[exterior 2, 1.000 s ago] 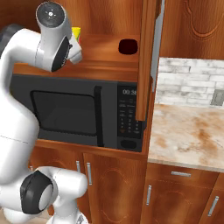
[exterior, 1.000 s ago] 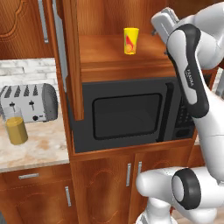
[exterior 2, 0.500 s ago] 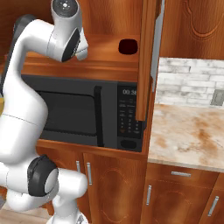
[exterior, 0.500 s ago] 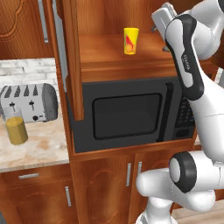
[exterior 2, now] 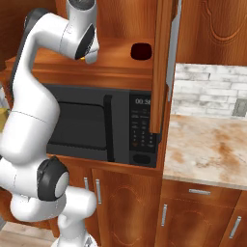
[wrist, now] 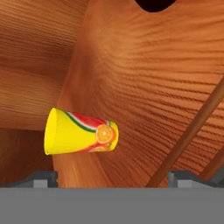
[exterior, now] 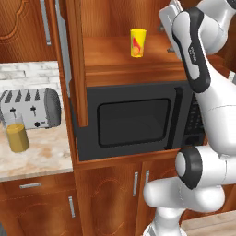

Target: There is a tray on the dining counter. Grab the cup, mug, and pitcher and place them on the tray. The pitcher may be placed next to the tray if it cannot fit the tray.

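One target matters for the coming move: the small yellow handleless cup [exterior: 137,43] with a red-orange fruit print, standing upright on the open reddish wood shelf [exterior: 124,57] above the black microwave [exterior: 138,120]. In the hand view the cup [wrist: 81,137] looks tipped on its side with its mouth to the left (that is the camera's roll, not the cup), so its long axis runs across the picture, roughly in line with the spread of the two dark fingertips [wrist: 41,178]. It sits low and left of centre, nearer the left tip than the right one, and apart from both.

The two-finger gripper [wrist: 111,180] has its tips far apart at the picture's bottom corners, so the claw reads as spread wide and holding nothing. From the left base view the white arm's hand [exterior: 171,23] is up at shelf level to the cup's right, not touching it. My read: the claw needs to shift toward the cup and go forward so the cup lands between the fingers.

The squat dark maroon mug [exterior 2: 141,51] sits further along the same shelf. The tall clear pitcher with orange liquid [exterior: 17,136] stands on the marble counter beside the silver toaster [exterior: 31,108]. The exact gap from claw to cup is hard to judge here.
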